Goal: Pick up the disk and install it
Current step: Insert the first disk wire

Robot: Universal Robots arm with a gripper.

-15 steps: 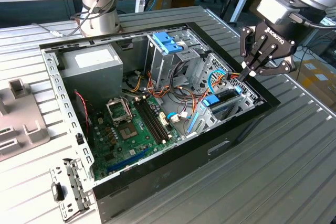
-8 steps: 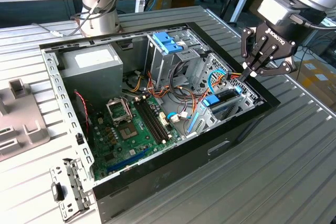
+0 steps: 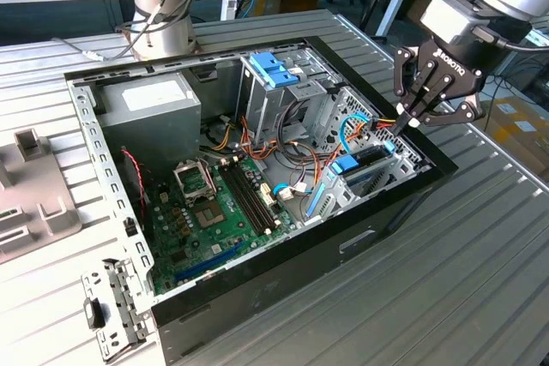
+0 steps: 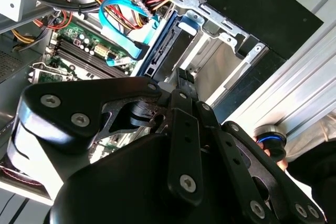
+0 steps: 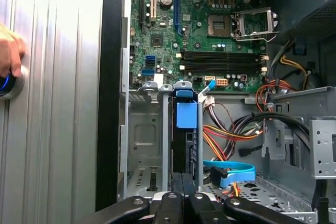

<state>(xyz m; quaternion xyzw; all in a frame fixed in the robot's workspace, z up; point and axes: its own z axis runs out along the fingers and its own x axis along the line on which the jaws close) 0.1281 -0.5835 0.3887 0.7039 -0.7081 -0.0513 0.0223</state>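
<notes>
Closest to the lens in both wrist views is the black linkage of the claw [image 5: 184, 178]. Its two fingers are drawn fully together, with no gap between them and nothing gripped. Their tips rest at, or just beside, the outer end of the disk [image 5: 185, 150]; whether they actually touch it I cannot tell.

The disk stands edge-on as a dark slab with a blue tab at its far end. It sits in one slot of the drive cage [image 5: 166, 129], inside the open computer case [image 3: 283, 280]. Just beside it is an empty bay [image 5: 143, 140], and beyond the cage lies the green motherboard [image 5: 194, 35]. In the exterior view the claw hangs over the corner of the case at the exterior view's right, its closed fingers pointing down into the cage.

A flat blue cable [image 5: 233, 171] curls near the disk's end, but it is unclear whether it is plugged in. On the ribbed metal surface [image 3: 480, 280] beside the case, a person's hand [image 5: 8, 51] rests on a round blue-ringed button [image 5: 6, 85].

The pick-up looks finished and the disk looks delivered into its slot, so the task appears to be in its last stage. Whether the disk is pushed fully home and latched cannot be judged from here.
</notes>
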